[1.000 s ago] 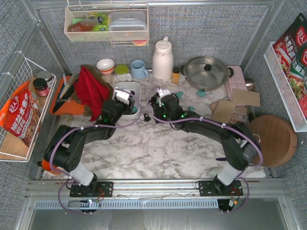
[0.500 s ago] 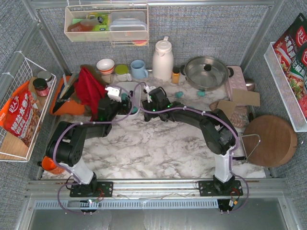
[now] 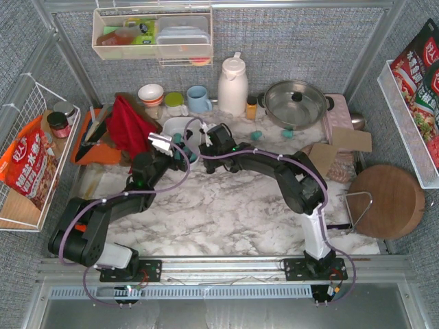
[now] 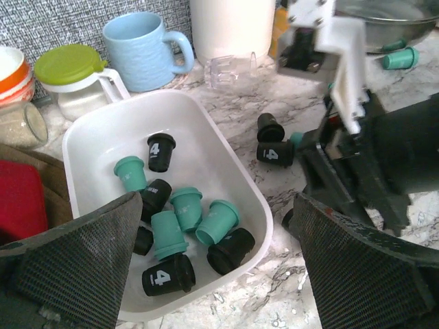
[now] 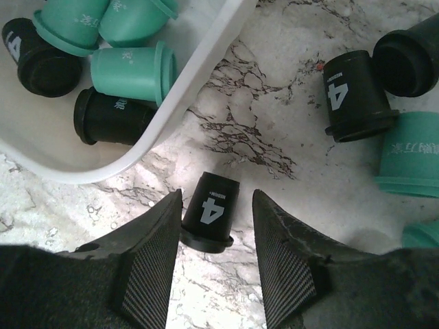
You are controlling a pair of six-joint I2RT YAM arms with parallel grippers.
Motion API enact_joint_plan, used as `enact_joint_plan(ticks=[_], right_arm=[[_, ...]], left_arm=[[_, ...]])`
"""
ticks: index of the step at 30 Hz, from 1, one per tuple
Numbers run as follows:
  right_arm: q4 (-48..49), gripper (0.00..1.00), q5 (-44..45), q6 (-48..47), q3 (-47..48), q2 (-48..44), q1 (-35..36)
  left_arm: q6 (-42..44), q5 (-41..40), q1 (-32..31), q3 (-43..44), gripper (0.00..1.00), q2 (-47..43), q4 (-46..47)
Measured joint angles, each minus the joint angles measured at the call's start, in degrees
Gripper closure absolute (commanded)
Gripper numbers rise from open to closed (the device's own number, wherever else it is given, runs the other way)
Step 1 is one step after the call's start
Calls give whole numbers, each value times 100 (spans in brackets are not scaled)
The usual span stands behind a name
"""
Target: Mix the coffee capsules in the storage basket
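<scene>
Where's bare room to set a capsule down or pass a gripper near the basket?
Free: the marble mid-table, nearer than the storage basket; inside the basket, the end toward the blue mug. Crowded: the coffee capsules bunched at its near end, loose capsules right of it, and the back row by the thermos.

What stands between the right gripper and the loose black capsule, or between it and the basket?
Nothing blocks the right gripper: the black capsule lies between its fingers. Only the wall of the basket separates them.
</scene>
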Motion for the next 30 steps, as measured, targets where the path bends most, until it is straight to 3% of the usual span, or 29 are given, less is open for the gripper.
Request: enact_joint_plan(ticks=[14,19,30], right_arm=[[-463,60,-17,24,422,461,4],[-518,67,-17,22,457,474,-7],[-74,70,-168,273,-793,-975,-114]], left_arm=[[487,59,-382,-203,1,-199,118],[649,72,-533,-302,1,-68,282],[804,431,-734,-688,1,280,1182]])
